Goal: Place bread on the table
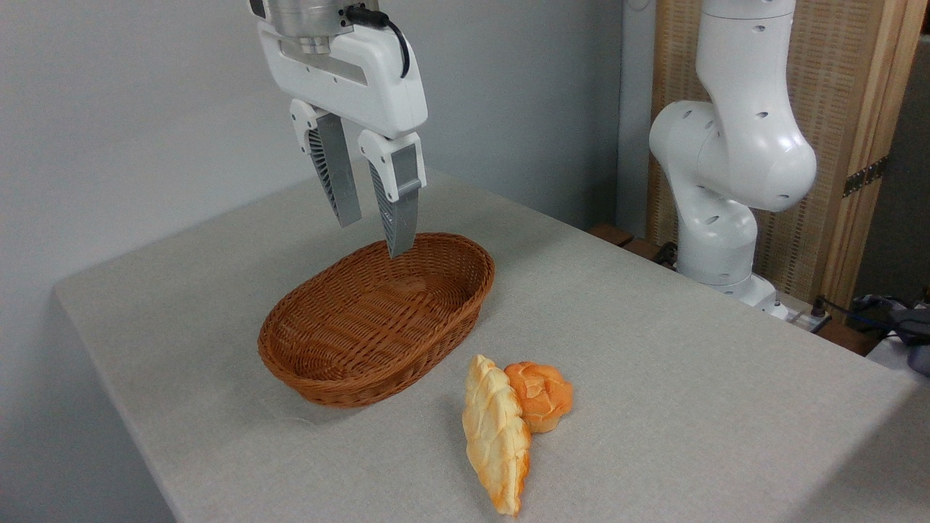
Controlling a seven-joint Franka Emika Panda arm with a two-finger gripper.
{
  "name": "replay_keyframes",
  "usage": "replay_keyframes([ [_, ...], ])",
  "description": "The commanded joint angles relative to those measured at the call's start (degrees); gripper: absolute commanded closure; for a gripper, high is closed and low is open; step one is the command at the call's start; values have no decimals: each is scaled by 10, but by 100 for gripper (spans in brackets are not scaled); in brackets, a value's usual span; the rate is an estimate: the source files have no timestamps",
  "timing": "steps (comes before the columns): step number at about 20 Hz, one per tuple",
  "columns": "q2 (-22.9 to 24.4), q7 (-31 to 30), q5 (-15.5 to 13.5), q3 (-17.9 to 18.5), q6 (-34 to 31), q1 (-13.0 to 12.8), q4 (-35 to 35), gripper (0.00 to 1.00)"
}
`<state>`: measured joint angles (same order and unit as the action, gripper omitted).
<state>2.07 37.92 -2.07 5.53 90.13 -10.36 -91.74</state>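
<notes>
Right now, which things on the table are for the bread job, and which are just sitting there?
For the job:
- bread, lying on the table
- gripper, open and empty, above the basket
- wicker basket, empty

Just lying about:
- orange bun, touching the bread

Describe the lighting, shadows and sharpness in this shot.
In the fixed camera view the light is soft and even, with no glare on the table. The basket and the bread cast only faint shadows on the cloth. The open tool, the bread and the bun look sharp. The dark clutter at the far right edge is hard to make out.
</notes>
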Motion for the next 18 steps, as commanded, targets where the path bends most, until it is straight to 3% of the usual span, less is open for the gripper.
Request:
replay_keyframes([
  [1,-1,0,8,-3,-12,3,10,0],
  [9,-2,4,2,-5,-12,5,10,0],
  [11,-1,4,-5,-31,-12,44,10,0],
  [18,-1,4,-4,-41,-12,48,9,0],
])
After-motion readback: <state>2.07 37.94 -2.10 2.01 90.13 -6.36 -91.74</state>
